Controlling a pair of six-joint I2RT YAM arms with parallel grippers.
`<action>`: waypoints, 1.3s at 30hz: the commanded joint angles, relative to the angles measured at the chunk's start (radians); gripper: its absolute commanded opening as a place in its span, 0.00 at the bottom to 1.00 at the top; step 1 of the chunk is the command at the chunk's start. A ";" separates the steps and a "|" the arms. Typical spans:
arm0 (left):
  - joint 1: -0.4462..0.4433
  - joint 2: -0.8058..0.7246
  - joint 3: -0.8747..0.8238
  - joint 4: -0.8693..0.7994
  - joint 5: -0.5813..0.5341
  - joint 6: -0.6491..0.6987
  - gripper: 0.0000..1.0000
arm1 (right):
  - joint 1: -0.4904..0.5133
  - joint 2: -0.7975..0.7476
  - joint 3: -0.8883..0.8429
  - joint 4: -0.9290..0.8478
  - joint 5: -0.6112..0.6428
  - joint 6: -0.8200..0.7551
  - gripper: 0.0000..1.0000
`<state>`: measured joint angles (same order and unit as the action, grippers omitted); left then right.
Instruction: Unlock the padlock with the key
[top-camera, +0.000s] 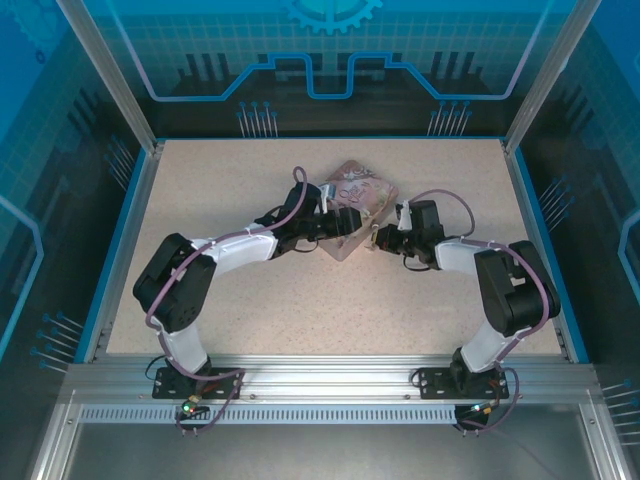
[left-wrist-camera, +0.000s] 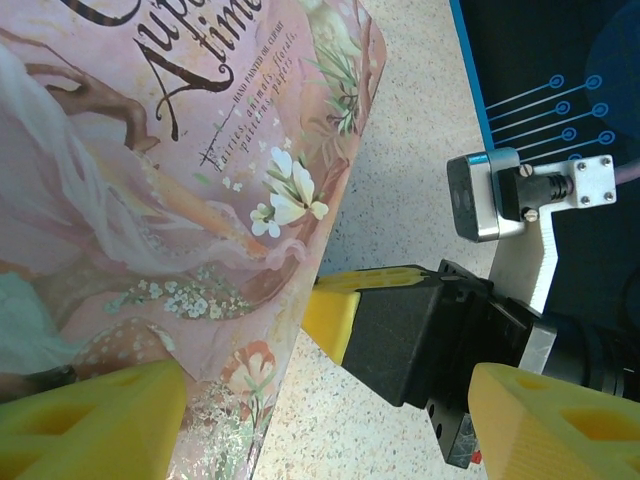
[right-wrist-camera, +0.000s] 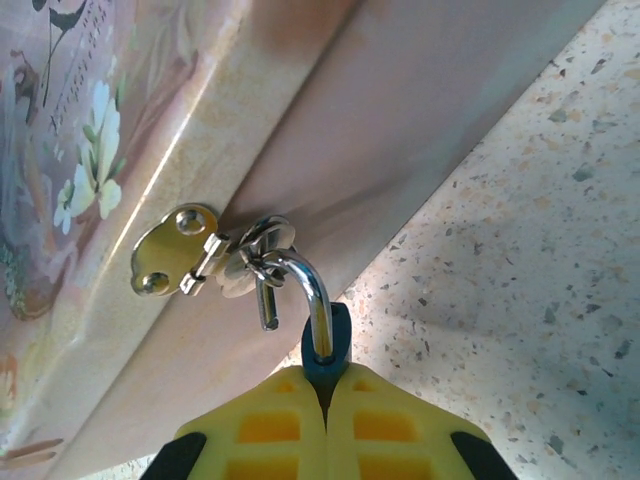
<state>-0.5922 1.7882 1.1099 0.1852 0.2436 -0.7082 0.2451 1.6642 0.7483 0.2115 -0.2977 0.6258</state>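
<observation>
One padlock (right-wrist-camera: 325, 343) — long axis, shackle-first, twd tin (right-wrist-camera: 200, 100).

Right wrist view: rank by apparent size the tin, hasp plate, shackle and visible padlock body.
1. tin, by far the largest.
2. shackle and hasp plate: they look alike, so not ranked.
3. padlock body: a small part shows above the right end effector; the rest is hidden.

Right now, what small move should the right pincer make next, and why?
Probably twist the right pincer to work the shackle out of the tin's latch ring. The padlock is pinched in it, and the shackle's short end hangs free of the body, so it looks already unlocked.
</observation>
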 joint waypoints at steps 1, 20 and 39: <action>-0.008 0.054 -0.014 -0.137 -0.003 -0.004 0.76 | -0.036 -0.018 0.065 -0.017 0.038 0.033 0.00; -0.026 0.089 0.021 -0.245 -0.066 0.059 0.77 | -0.077 0.065 0.222 -0.124 0.053 0.015 0.00; -0.037 0.108 0.027 -0.252 -0.064 0.054 0.77 | -0.087 0.211 0.469 -0.289 0.138 -0.041 0.00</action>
<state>-0.6239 1.8339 1.1774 0.1413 0.2024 -0.6472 0.2146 1.8572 1.1259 -0.0757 -0.2905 0.6228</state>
